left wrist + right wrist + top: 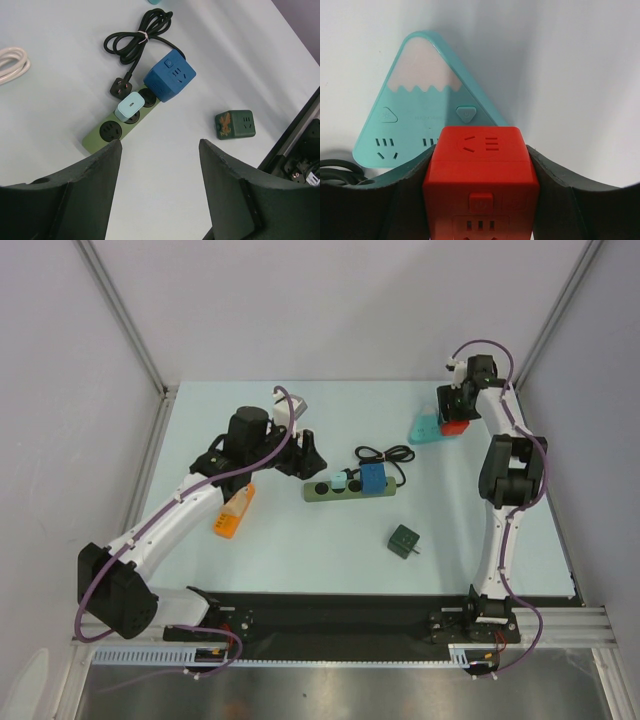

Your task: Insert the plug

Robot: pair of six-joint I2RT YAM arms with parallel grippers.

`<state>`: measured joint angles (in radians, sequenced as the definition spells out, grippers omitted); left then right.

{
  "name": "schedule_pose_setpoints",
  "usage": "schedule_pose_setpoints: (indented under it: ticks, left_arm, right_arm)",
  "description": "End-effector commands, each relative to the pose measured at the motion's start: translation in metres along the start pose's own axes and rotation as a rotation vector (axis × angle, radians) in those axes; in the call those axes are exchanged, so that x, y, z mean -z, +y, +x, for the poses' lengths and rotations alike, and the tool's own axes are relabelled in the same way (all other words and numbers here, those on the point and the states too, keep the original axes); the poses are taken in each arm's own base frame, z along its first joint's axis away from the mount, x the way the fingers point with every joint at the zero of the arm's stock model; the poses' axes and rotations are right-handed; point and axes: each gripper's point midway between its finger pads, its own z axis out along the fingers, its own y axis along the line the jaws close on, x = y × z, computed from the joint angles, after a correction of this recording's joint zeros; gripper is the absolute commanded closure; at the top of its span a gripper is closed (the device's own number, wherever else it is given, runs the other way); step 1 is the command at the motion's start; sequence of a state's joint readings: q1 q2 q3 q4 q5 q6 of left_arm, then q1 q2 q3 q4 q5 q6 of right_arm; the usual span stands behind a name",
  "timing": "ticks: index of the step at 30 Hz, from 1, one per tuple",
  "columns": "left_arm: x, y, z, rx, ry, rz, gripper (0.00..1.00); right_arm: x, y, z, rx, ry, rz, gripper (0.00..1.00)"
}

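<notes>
Found power strip (350,489) mid-table, running left to right. Noted small charger (341,481) plugged into its middle, cube adapter (372,478) seated just right of that, coiled cord (383,455) behind. Saw loose cube (403,540) nearer, right of strip. Located triangular socket block (425,428) far right, second cube (455,426) just right of it, within right gripper (481,155).

Power sign on button of teal socket (410,117) (lettering unreadable).

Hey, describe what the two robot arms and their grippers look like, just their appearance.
Both the left arm and right arm have white links with chunky black joints, and a purple cable loops along each. The left gripper and right gripper each have two broad, matte black fingers tapering to blunt tips.
</notes>
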<state>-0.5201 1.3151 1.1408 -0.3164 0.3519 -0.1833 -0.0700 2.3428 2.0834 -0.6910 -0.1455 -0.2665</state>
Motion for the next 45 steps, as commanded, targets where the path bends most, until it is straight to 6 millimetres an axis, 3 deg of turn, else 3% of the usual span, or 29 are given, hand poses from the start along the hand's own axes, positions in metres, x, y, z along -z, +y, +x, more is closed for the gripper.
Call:
schedule_pose_setpoints:
  ticks: [1, 4, 5, 6, 8, 10, 13, 20, 24, 26, 27, 31, 33, 40, 45]
  left_arm:
    - [0.004, -0.006, -0.010, -0.007, -0.041, 0.026, 0.31]
    - [0.004, -0.007, -0.011, -0.008, -0.041, 0.031, 0.31]
    - [0.004, -0.007, -0.011, -0.008, -0.043, 0.030, 0.30]
    - [0.004, -0.006, -0.011, -0.007, -0.042, 0.028, 0.31]
    - [0.004, -0.006, -0.010, -0.006, -0.042, 0.028, 0.31]
    - [0.004, -0.007, -0.010, -0.007, -0.041, 0.033, 0.31]
    - [0.005, -0.006, -0.011, -0.004, -0.044, 0.034, 0.31]
    - [0.005, -0.006, -0.011, -0.002, -0.045, 0.034, 0.30]
    - [0.005, -0.007, -0.011, -0.001, -0.047, 0.034, 0.30]
    - [0.005, -0.006, -0.011, 0.000, -0.044, 0.034, 0.30]
    - [0.004, -0.006, -0.010, 0.000, -0.043, 0.034, 0.30]
    - [0.003, -0.005, -0.010, -0.003, -0.040, 0.034, 0.30]
    - [0.002, -0.005, -0.009, -0.003, -0.034, 0.036, 0.30]
    - [0.002, -0.004, -0.007, -0.006, -0.028, 0.030, 0.30]
    - [0.003, -0.004, -0.008, -0.006, -0.031, 0.031, 0.30]
  right_arm:
    - [-0.029, -0.006, 0.046, 0.012, 0.145, 0.058, 1.00]
    - [-0.031, -0.006, 0.059, -0.001, 0.162, 0.060, 1.00]
    - [-0.026, -0.009, 0.052, -0.021, 0.125, 0.069, 1.00]
    - [-0.030, -0.007, 0.070, -0.033, 0.154, 0.057, 1.00]
    - [-0.031, -0.008, 0.069, -0.056, 0.111, 0.059, 1.00]
    - [-0.033, -0.008, 0.085, -0.075, 0.129, 0.044, 1.00]
    - [-0.032, -0.009, 0.092, -0.070, 0.149, 0.048, 1.00]
    - [-0.024, -0.013, 0.086, -0.093, 0.103, 0.039, 1.00]
    - [-0.019, -0.011, 0.065, -0.071, 0.038, 0.023, 0.47]
    - [-0.013, -0.010, 0.044, -0.058, -0.005, 0.015, 0.37]
    - [-0.010, -0.011, 0.035, -0.052, -0.023, 0.017, 0.28]
    - [0.002, -0.006, 0.005, -0.026, -0.070, 0.000, 0.19]
    - [0.008, -0.003, -0.009, -0.021, -0.099, -0.002, 0.04]
    - [0.044, -0.005, -0.043, -0.022, -0.183, 0.046, 0.00]
    - [0.072, -0.010, -0.045, -0.041, -0.204, 0.096, 0.01]
